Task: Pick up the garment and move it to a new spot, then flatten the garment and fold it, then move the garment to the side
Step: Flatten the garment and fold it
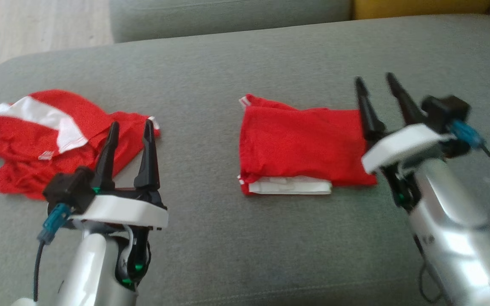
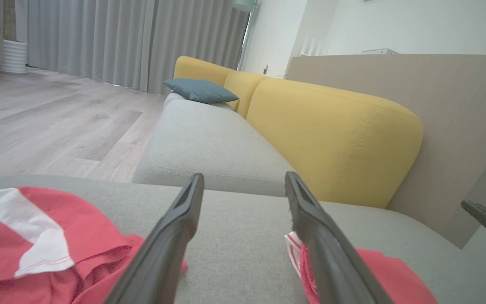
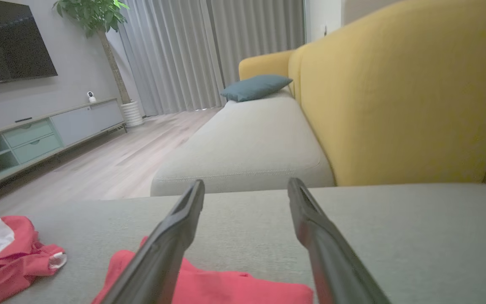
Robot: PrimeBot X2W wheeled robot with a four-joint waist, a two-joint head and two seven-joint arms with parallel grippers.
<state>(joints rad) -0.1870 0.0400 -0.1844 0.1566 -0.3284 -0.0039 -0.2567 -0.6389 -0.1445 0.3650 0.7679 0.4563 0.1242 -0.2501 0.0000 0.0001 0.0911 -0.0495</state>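
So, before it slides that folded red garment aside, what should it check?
1. Folded garment lies flat and tidy on the grey cushion: ok.
2. Right tool open, holding nothing: ok.
3. Left tool open, holding nothing: ok.
4. Crumpled garment lies apart from the folded one: ok.
5. Right tool touching the folded garment's edge: no.
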